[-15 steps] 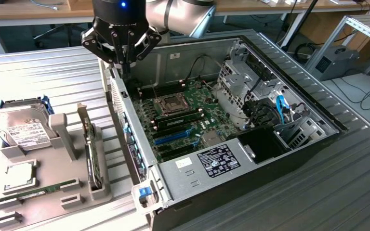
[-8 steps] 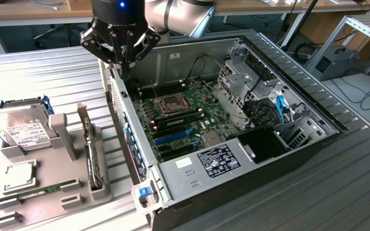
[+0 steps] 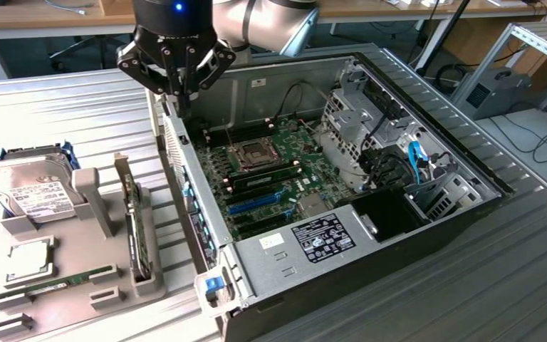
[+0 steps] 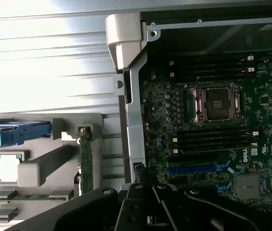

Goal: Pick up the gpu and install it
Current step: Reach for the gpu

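The gpu (image 3: 134, 226) stands on its edge in a slot of the grey holder tray (image 3: 65, 299), its silver bracket end up, at the exterior view's left. In the wrist view the gpu (image 4: 85, 161) appears edge-on as a thin green strip. My gripper (image 3: 182, 107) hangs over the far end of the left wall of the open computer case (image 3: 387, 235), well apart from the card, fingers together and empty. Its black links (image 4: 174, 207) show in the wrist view. On the motherboard (image 3: 283, 164) lie blue expansion slots (image 3: 254, 203), with nothing in them.
The tray also carries a silver hard drive (image 3: 31, 192) in a blue bracket, a CPU (image 3: 31, 260) and a green memory stick (image 3: 60, 285). Drive cages and cables (image 3: 387, 149) crowd the case's right side. Ribbed metal tabletop (image 3: 65, 107) surrounds everything.
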Robot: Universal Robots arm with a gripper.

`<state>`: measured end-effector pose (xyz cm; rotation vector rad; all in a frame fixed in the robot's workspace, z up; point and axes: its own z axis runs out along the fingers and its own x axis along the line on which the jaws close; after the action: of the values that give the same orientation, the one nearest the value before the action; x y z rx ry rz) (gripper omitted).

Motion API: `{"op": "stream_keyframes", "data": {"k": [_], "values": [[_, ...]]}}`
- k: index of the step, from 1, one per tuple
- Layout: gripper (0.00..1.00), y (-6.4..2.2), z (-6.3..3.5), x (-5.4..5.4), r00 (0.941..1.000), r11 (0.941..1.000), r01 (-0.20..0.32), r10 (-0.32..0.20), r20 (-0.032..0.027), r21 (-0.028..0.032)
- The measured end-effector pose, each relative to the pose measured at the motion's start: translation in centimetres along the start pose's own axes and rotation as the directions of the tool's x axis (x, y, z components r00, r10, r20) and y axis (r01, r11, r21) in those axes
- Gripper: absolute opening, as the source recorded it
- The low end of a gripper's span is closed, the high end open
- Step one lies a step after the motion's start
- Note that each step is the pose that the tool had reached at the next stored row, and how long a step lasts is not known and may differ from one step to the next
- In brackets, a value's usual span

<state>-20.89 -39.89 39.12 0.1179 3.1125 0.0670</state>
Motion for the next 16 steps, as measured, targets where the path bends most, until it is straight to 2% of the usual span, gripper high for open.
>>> {"op": "stream_keyframes", "data": {"k": [16], "values": [[0.11,-0.03,0.0,0.42,1.0,1.0,0.0,0.0,0.0,0.0]]}}
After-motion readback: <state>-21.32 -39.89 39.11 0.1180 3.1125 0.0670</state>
